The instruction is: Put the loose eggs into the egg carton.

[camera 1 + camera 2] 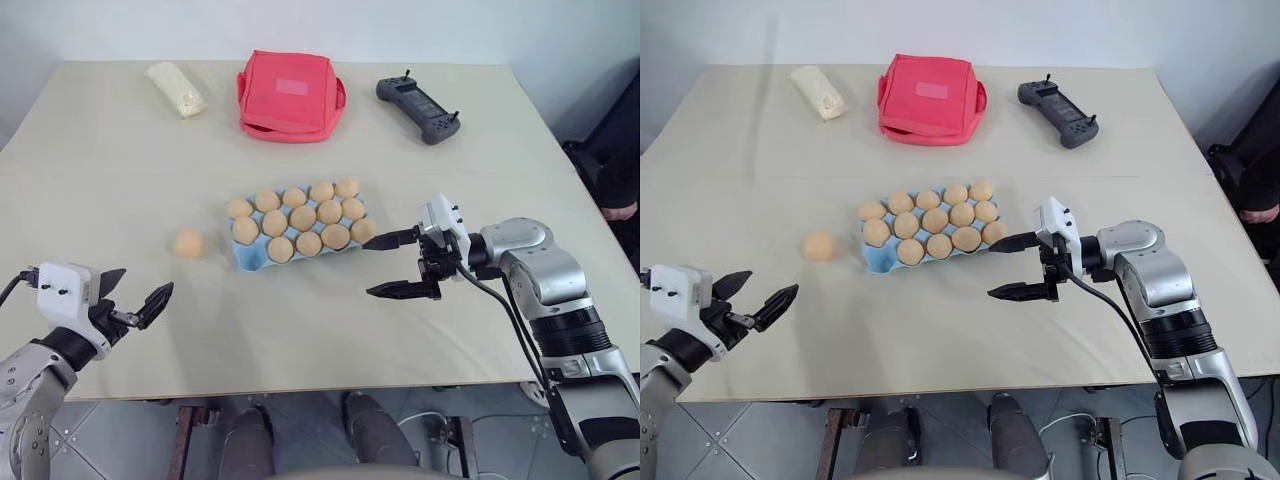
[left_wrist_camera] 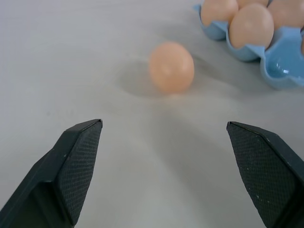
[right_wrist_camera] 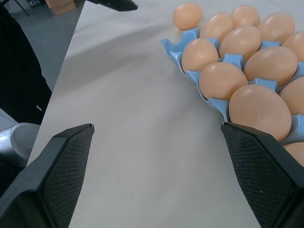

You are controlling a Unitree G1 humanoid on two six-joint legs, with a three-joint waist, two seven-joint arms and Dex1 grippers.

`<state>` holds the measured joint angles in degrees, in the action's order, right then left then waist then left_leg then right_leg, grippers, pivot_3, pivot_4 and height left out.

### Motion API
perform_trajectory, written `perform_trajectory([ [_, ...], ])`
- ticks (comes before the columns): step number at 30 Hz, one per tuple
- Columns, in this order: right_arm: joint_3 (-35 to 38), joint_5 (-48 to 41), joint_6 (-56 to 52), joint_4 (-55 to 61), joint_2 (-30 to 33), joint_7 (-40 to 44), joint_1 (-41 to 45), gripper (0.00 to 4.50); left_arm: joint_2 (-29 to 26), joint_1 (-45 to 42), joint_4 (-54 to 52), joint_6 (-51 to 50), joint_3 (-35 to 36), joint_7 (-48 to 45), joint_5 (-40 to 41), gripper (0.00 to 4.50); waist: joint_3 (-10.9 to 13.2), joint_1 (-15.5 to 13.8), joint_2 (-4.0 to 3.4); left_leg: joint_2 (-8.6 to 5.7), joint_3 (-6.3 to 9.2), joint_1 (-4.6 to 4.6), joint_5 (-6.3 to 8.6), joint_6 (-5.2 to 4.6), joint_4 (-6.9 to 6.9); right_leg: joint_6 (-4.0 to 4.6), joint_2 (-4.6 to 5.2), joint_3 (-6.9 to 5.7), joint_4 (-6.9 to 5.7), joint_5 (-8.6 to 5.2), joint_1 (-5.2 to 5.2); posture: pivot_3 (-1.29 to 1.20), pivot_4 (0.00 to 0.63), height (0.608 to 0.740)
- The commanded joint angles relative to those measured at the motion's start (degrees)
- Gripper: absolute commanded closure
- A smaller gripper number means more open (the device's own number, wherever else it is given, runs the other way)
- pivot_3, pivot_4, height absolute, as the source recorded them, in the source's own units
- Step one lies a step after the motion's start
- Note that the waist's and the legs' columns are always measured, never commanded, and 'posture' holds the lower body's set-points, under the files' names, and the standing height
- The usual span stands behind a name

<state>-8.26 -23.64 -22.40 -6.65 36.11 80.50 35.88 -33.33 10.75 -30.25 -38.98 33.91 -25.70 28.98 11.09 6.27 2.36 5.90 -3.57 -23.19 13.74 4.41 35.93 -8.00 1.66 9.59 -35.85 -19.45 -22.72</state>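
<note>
Centre frame, your egg carton [image 1: 248, 257] holds fourteen eggs with its lower-left corner cup bare, one loose egg [image 1: 188, 243] lying just left on open table [image 1: 120, 170], while your left gripper [image 1: 133, 303] and right gripper [image 1: 398, 264] hang released, empty.

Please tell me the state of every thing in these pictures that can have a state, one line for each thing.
loose egg: lying on the table, left of the carton, not touched.
egg carton: lidless, nearly full, one cup at its front-left corner empty.
left gripper: open, holding nothing, short of the loose egg.
right gripper: open, holding nothing, beside the carton's right end.
red bag: closed, lying flat.
cream packet: lying untouched.
black controller: lying untouched.
</note>
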Motion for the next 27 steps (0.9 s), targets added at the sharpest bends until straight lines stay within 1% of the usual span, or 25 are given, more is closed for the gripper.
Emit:
perform_trajectory([
  [1, 2.1, -1.1, 0.8, 1.3, 0.2, -0.3, 0.5, 0.00, -1.4, -4.0, 1.4, 1.0, -1.9, 0.6, -0.6, 0.03, 0.0, 0.0, 0.00, 0.00, 0.00, 0.00, 0.00, 0.00, 0.01, -0.01, 0.00, 0.00, 0.00, 0.00, 0.00, 0.00, 0.150, 0.740],
  [8, 1.9, -0.9, 0.6, 1.9, 0.3, -0.8, 0.2, 0.00, -2.8, -18.5, 14.2, 1.7, -12.1, 1.4, -5.5, 0.03, 0.0, 0.0, -0.01, -0.01, 0.00, 0.00, -0.02, -0.02, 0.03, -0.36, -0.01, -0.01, -0.05, 0.19, 0.01, 0.00, 0.150, 0.740],
  [12, 2.3, -1.3, -0.2, 3.2, 0.8, -1.3, -0.4, 0.00, -2.9, -24.6, 22.0, 4.3, -17.2, 0.2, -8.9, 0.03, 0.0, 0.1, -0.01, 0.00, -0.01, -0.01, 0.00, 0.01, -0.01, -0.87, -0.03, -0.03, -0.05, 0.44, -0.03, 0.00, 0.150, 0.740],
  [15, 2.4, -1.3, -0.5, 3.8, 1.4, -1.4, -1.0, 0.00, -3.7, -27.2, 26.5, 4.6, -21.4, -1.2, -11.5, 0.03, 0.0, 0.0, -0.01, 0.02, -0.02, 0.00, 0.01, 0.03, -0.10, -0.89, -0.05, -0.05, -0.06, 0.40, -0.09, 0.00, 0.150, 0.740],
  [18, 2.8, -1.6, -1.0, 4.8, 1.9, -1.8, -1.4, 0.00, -4.8, -27.5, 27.5, 4.2, -24.3, -3.3, -12.7, 0.65, 0.0, 0.0, -0.01, 0.02, -0.04, -0.01, 0.03, 0.07, -0.12, -0.90, -0.04, -0.05, -0.04, 0.36, -0.10, 0.00, 0.150, 0.740],
  [21, 3.3, -2.0, -1.7, 5.8, 2.5, -2.3, -1.9, 0.00, -4.9, -27.5, 26.4, 1.6, -23.9, -2.9, -12.3, 1.57, 0.0, -0.2, -0.02, 0.02, -0.06, -0.02, 0.04, 0.09, -0.10, -0.89, -0.04, -0.04, -0.06, 0.33, -0.09, 0.00, 0.150, 0.740],
  [23, 3.6, -2.1, -2.1, 6.5, 2.8, -2.5, -2.4, 0.00, -5.2, -27.1, 25.7, 1.2, -23.3, -2.9, -12.3, 2.24, 0.0, -0.4, -0.02, 0.02, -0.05, -0.01, 0.04, 0.08, -0.09, -0.90, -0.04, -0.05, -0.08, 0.32, -0.09, 0.00, 0.150, 0.740],
  [24, 3.7, -2.1, -2.2, 6.7, 2.9, -2.5, -2.6, 0.00, -5.3, -26.7, 25.2, 1.7, -22.8, -2.9, -12.4, 2.49, 0.0, -0.4, -0.02, 0.02, -0.06, 0.00, 0.04, 0.08, -0.07, -0.90, -0.04, -0.05, -0.10, 0.32, -0.09, 0.00, 0.150, 0.740],
  [25, 3.8, -2.1, -2.3, 6.9, 3.0, -2.6, -2.8, 0.00, -5.4, -26.5, 24.7, 2.2, -22.2, -2.9, -12.4, 2.65, 0.0, -0.4, -0.02, 0.02, -0.05, -0.01, 0.04, 0.08, -0.05, -0.90, -0.04, -0.04, -0.11, 0.32, -0.09, 0.00, 0.150, 0.740],
  [27, 3.9, -2.1, -2.4, 7.2, 3.2, -2.8, -3.0, 0.00, -5.1, -26.7, 23.1, 3.5, -21.0, -3.4, -11.5, 2.68, 0.0, -0.4, -0.02, 0.02, -0.06, -0.01, 0.05, 0.07, -0.02, -0.90, -0.04, -0.04, -0.12, 0.33, -0.08, 0.00, 0.150, 0.740],
])
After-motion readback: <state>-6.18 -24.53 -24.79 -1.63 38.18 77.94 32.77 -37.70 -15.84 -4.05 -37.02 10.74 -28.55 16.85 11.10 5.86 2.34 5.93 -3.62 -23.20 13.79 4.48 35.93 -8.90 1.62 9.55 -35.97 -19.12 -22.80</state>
